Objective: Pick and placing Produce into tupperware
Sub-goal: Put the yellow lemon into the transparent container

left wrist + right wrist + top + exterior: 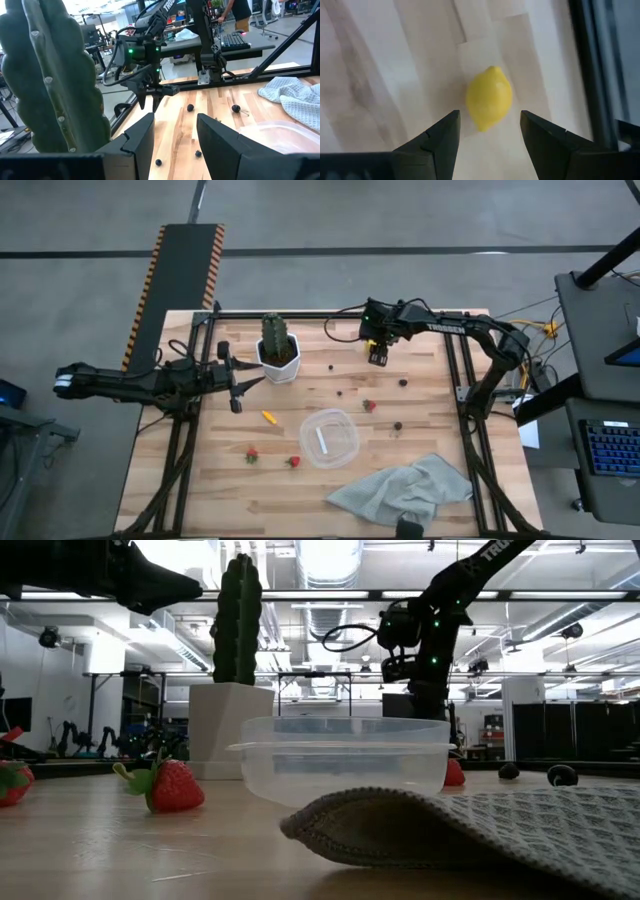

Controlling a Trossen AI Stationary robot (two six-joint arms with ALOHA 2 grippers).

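Hovering near the bench's far edge, the right claw (490, 132) hangs open and empty above the lemon (489, 98), needing only to drop and close before carrying it to the tupperware (329, 438).

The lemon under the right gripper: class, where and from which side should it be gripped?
Grip the lemon across its fat middle, from straight above. It lies flat with one pointed end visible, and the open right gripper already hovers above it.
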